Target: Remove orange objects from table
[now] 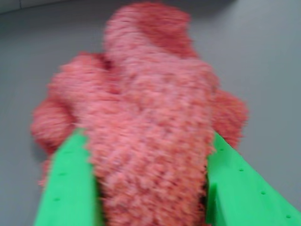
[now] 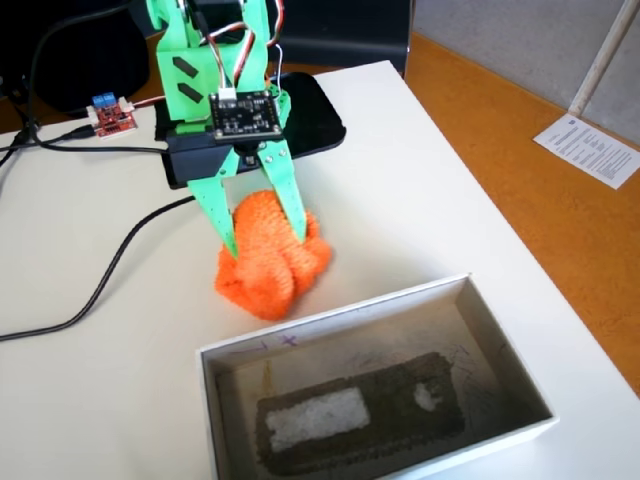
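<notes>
Orange cloth lump point(image 2: 270, 260) between green fingers point(image 2: 290, 200), its middle hidden.

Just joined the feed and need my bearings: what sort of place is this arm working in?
Probably a hobby or office desk, not a factory: a white table on orange flooring, a bare red circuit board with loose cables, and a 3D-printed-looking green end effector closed on the orange fuzzy cloth near a white box.

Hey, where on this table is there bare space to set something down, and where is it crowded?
In the fixed view, the white table is bare on the right, between the orange knitted cloth and the table's right edge, above the white box. The left front, below the black cable, is also free. It's crowded at the back left: arm base, red circuit board and wires.
</notes>
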